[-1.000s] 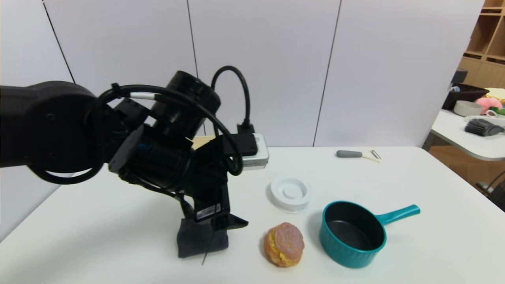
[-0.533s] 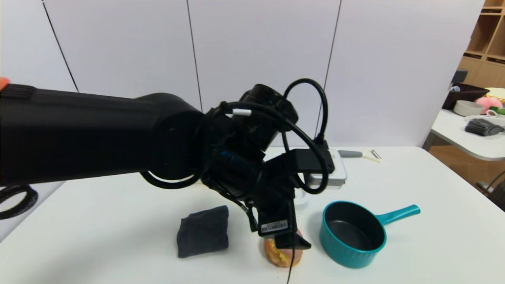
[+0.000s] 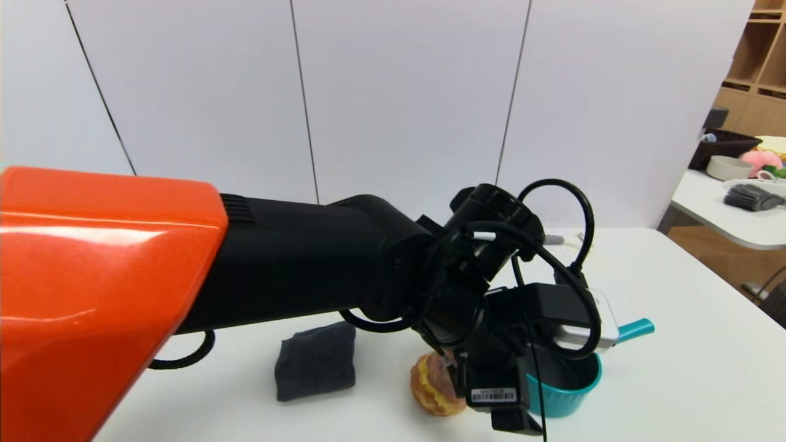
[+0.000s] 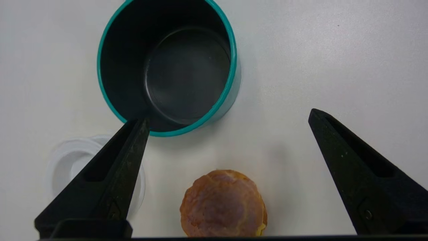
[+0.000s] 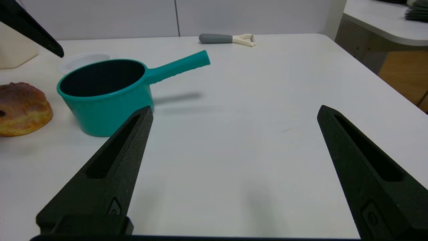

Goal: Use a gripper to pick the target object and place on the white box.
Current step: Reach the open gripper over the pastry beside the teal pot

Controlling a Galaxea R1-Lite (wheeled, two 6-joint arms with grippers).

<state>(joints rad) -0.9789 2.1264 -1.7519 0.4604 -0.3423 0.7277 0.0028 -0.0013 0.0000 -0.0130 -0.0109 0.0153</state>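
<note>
The target object, a teal saucepan [image 3: 568,387] [image 4: 167,67] [image 5: 103,97], stands upright on the table with its handle pointing away to the right. My left gripper [image 3: 519,423] [image 4: 228,116] hangs open above the table between the saucepan and the bun, one fingertip [image 4: 138,127] over the pan's rim, holding nothing. My right gripper [image 5: 235,108] is open low over bare table to the right of the saucepan. A corner of the white box [image 5: 15,53] shows in the right wrist view; the left arm hides it in the head view.
A pink-and-yellow bun [image 3: 430,383] [image 4: 223,202] lies just left of the pan, a dark grey folded cloth [image 3: 316,362] farther left. A flat white disc [image 4: 67,160] sits behind the bun. A peeler [image 5: 227,38] lies at the far edge. A side table [image 3: 724,215] stands to the right.
My left arm has swept to the right, from above the cloth past the bun to the saucepan's near side, and has stayed open. Nothing on the table has moved.
</note>
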